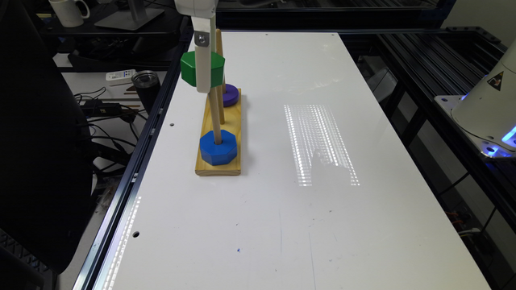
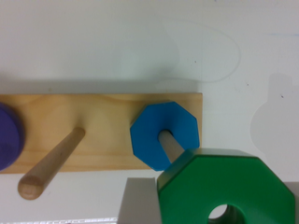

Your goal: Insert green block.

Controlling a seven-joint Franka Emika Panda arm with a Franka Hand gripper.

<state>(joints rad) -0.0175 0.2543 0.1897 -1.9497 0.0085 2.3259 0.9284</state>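
The thick green octagonal block, gripped in the white hand, hangs level above the wooden peg board, hole axis vertical. It is lifted but not yet threaded; in the wrist view the bare middle wooden peg stands free, the blue octagonal block already seated.
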